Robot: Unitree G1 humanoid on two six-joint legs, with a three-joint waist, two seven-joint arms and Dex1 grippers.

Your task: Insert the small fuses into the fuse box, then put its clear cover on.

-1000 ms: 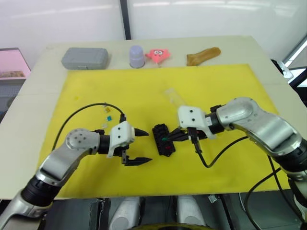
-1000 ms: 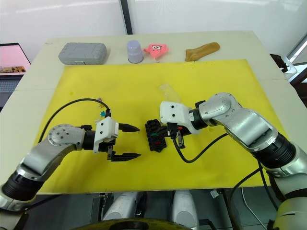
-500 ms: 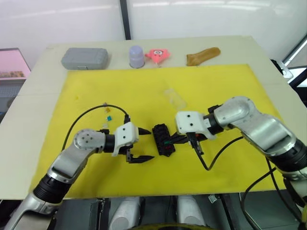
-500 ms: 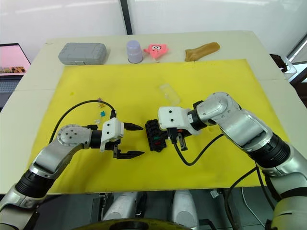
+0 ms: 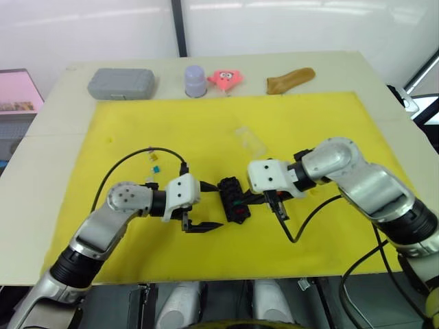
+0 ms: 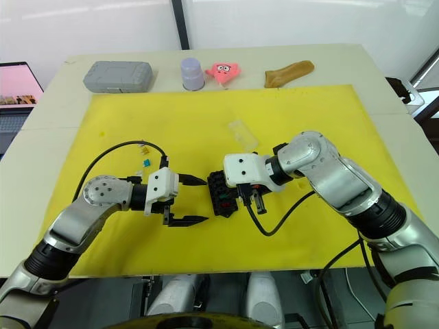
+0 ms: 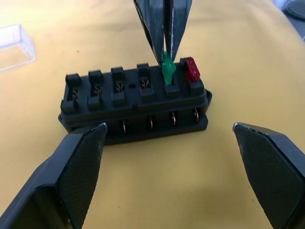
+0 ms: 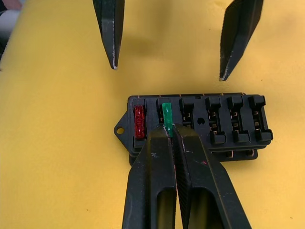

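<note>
The black fuse box [image 5: 233,199] lies mid-mat. A red fuse [image 8: 138,122] sits in its end slot. My right gripper [image 8: 172,131] is shut on a green fuse [image 8: 166,113], holding it upright at the second slot beside the red one. My left gripper [image 5: 216,205] is open just left of the box, its two fingers [image 7: 81,167] spread less wide than the box is long and not touching it. The clear cover [image 5: 249,140] lies on the mat behind the box. Several loose small fuses [image 5: 154,164] lie on the mat to the left, behind my left arm.
The yellow mat [image 5: 329,123] covers most of the table. Along the far edge stand a grey case [image 5: 121,83], a purple cup [image 5: 195,80], a pink toy [image 5: 227,78] and a brown object [image 5: 291,79]. Black cables loop from both wrists.
My left gripper has moved right, closer to the fuse box, still open. My right gripper has stayed in place over the box with the green fuse.
</note>
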